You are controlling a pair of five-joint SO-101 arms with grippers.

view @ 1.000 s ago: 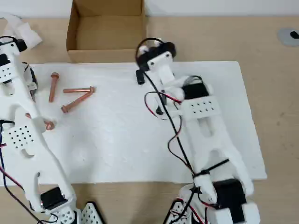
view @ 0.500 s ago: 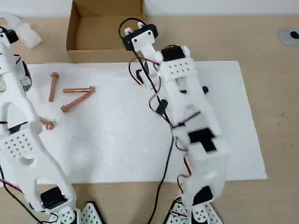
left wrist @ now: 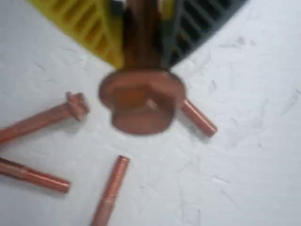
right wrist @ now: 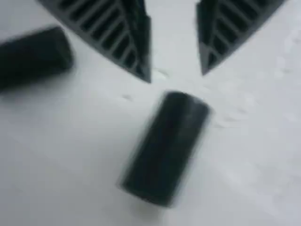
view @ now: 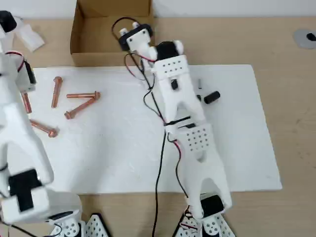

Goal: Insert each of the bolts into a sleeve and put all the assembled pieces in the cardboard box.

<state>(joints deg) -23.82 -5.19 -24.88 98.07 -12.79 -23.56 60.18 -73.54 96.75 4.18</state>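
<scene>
1. Fingers [left wrist: 94, 28] of the left gripper [left wrist: 143, 52], one yellow and one black, are pressed onto the shaft of a copper bolt [left wrist: 141, 101]. Its wide flanged head hangs clear below the tips and above the mat [left wrist: 254, 155].
2. In the high view the held bolt [view: 25, 102] stands lengthwise against the left arm [view: 19, 143], at the mat's left edge.
3. Four loose bolts [view: 80, 107] lie flat on the white mat just beside it. Three are in a loose fan near the cardboard box [view: 76, 34], and one [view: 43, 128] lies alone, nearer the left arm's base.
4. The right gripper [right wrist: 175, 70] has its dark ribbed fingers [right wrist: 117, 37] spread apart, touching nothing.
5. A black, smooth cylindrical sleeve [right wrist: 164, 146] lies on its side on the mat, just beyond the gap. A second sleeve [right wrist: 33, 56] lies off to one side.
6. From above, one sleeve [view: 211, 97] lies just beside the right arm [view: 197, 143].
7. The right arm stretches across the mat's middle between the bolts and that sleeve. Its far end and cable [view: 129, 22] overlap the box's near corner.
8. The box sits on the wooden table [view: 291, 98], touching the mat's far edge.
</scene>
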